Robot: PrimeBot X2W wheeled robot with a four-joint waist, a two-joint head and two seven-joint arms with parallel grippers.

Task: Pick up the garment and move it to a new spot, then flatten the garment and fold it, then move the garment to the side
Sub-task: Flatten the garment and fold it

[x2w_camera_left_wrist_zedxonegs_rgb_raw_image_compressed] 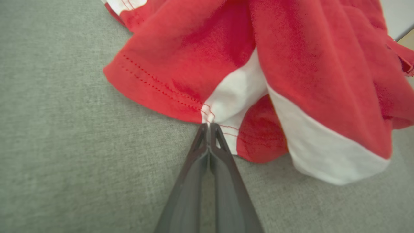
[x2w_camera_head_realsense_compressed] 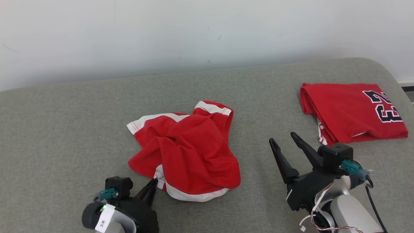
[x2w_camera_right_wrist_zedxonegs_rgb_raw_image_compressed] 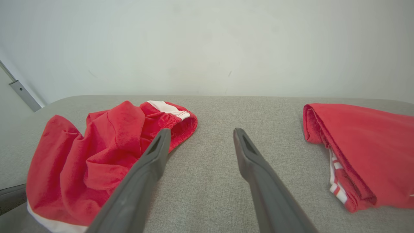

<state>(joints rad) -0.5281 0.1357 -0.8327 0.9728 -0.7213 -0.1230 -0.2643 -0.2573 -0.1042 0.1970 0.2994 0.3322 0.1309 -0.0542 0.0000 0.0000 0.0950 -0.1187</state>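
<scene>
**Head view.** Crumpled red garment with white trim (x2w_camera_head_realsense_compressed: 190, 152) lying near the centre of the grey fabric-covered tabletop (x2w_camera_head_realsense_compressed: 64, 129). A folded red jersey (x2w_camera_head_realsense_compressed: 349, 111) with dark numerals lies well apart from it, toward the right edge. Left gripper (x2w_camera_head_realsense_compressed: 153, 183): jaws together, clamped on the garment's near hem. Right gripper (x2w_camera_head_realsense_compressed: 282, 137): jaws apart, holding nothing, between the two textiles.

**Left wrist view.** The pinch falls at the stitched seam where a red panel meets a white one. The cloth is puckered at the tips.

**Right wrist view.** The garment's gathered band, the jersey's stacked folded edges with striped trim, and a pale wall (x2w_camera_right_wrist_zedxonegs_rgb_raw_image_compressed: 207, 48) behind.
</scene>
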